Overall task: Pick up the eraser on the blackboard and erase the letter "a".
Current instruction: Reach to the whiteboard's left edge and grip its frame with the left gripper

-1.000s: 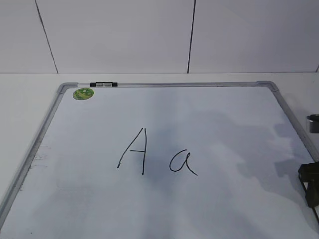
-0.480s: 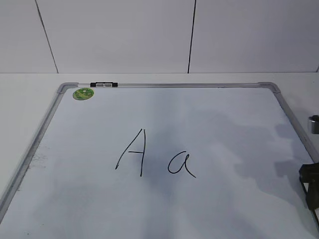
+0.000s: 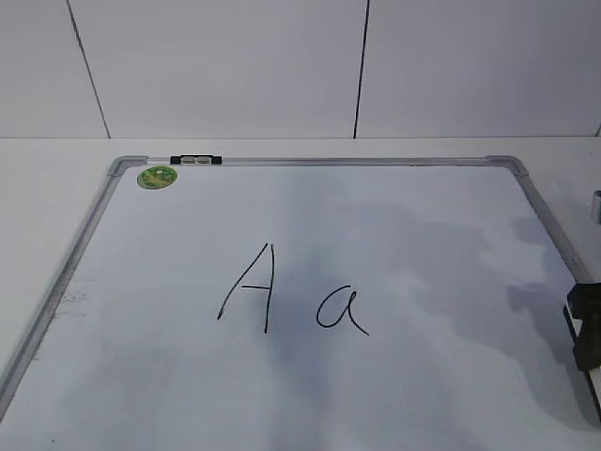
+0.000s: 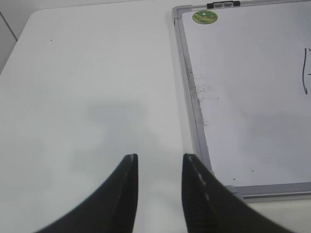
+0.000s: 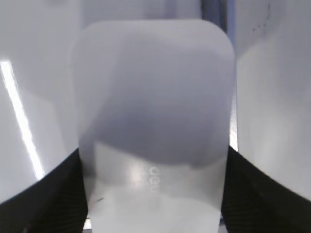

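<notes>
Board edges: whiteboard (image 3: 310,395) framed in grey metal; clip (image 3: 195,160) on top rail at 11 o'clock, green sticker (image 3: 157,177) just below it.
Open room: wide bare board around the letters; uppercase A (image 3: 248,287) just left of letter "a" (image 3: 342,310), both near centre.
Right gripper (image 5: 153,194): at board's 3 o'clock edge, mostly out of the exterior view; fingers (image 5: 46,194) pressed on both sides of eraser (image 5: 153,116), clamped on it.
Left gripper (image 4: 158,167): over table (image 4: 87,87) beside board's left rail; jaws parted, nothing between.
Surface: white table, white panelled wall (image 3: 216,66) at 12 o'clock.
</notes>
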### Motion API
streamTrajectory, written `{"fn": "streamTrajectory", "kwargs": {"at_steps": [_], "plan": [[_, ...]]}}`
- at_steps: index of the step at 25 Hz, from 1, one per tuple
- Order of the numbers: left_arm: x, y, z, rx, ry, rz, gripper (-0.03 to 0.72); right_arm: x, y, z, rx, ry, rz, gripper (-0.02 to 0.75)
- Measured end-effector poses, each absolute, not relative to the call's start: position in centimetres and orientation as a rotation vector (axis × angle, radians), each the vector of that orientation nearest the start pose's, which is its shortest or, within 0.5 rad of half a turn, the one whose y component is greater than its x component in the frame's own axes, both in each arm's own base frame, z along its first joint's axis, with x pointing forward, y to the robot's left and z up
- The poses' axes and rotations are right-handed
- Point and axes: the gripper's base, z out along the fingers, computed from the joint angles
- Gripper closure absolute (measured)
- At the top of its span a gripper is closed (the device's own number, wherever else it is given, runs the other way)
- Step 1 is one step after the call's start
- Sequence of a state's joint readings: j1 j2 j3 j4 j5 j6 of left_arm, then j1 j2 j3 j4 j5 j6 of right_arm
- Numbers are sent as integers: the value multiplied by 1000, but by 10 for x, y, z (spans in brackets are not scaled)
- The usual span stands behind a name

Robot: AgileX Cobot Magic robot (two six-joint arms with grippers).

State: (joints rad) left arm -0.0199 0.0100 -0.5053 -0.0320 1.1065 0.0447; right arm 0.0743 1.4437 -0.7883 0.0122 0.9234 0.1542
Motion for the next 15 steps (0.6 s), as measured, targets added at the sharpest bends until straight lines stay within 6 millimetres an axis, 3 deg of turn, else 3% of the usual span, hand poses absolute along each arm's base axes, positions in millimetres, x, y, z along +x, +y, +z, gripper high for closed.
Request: {"fn": "streamTrajectory", "kwargs": {"at_steps": [7,15], "plan": [[-6,-2,275,70,2093,-24,449,224,56,203,-160,3058,5,172],[-6,-2,275,70,2093,-24,449,230,77,221,-282,3009,11,172]]}}
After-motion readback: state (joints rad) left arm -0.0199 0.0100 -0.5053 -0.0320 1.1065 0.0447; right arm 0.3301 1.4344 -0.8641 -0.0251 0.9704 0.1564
